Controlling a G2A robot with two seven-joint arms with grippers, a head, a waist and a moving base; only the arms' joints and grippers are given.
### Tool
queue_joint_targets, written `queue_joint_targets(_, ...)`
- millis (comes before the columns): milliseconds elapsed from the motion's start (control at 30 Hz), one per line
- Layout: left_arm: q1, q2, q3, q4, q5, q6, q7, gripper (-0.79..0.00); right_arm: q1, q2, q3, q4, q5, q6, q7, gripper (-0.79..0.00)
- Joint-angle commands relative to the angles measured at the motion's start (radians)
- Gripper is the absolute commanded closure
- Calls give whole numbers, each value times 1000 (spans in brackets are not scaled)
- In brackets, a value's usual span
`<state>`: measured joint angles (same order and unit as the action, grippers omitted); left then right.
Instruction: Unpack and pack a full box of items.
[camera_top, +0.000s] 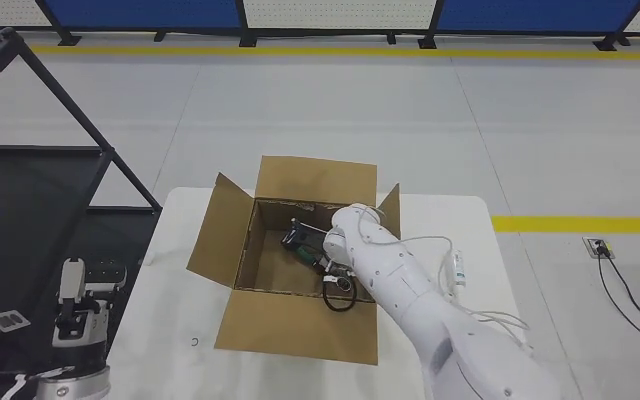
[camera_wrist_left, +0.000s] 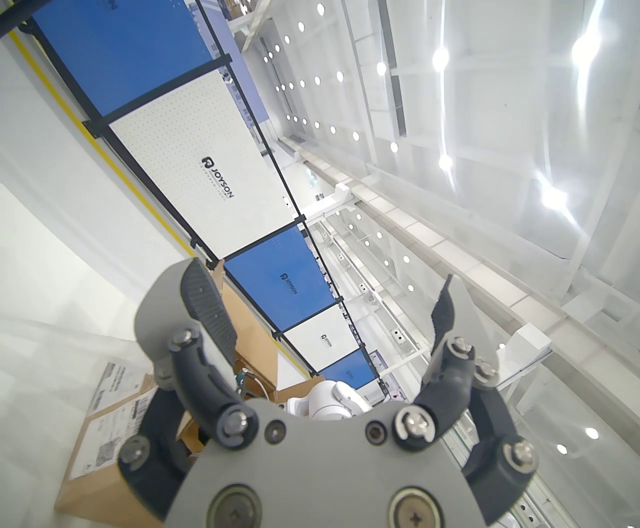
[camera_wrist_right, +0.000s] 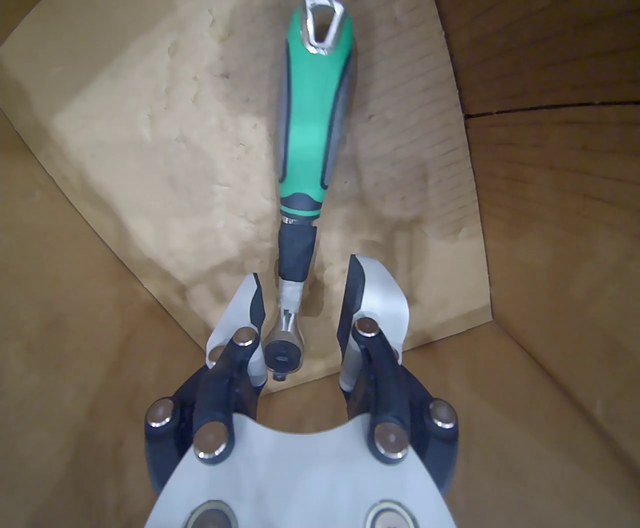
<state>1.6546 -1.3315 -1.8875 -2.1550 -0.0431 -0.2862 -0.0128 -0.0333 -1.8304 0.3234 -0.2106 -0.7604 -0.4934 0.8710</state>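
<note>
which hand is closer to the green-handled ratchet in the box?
Right. The right hand is down in the box, open around the head of the ratchet. The left hand is outside the box, open, pointing up.

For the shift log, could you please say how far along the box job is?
Done: the brown cardboard box stands with flaps open. In hand: the right gripper, jaws open, straddles the green-handled metal ratchet wrench on the box floor. Remaining, probably: clamping and lifting it out; the left gripper is open.
</note>
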Motion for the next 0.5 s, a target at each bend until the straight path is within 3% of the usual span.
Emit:
queue_joint_targets(0,-7,0,0,4,-1,6,6,-785,10,-1,3,0,-4,-11,-27,-354)
queue_joint_targets(467,-55,0,19,26,4,33,0,-785,40,38,21,-67,-78,-32,-197,-326)
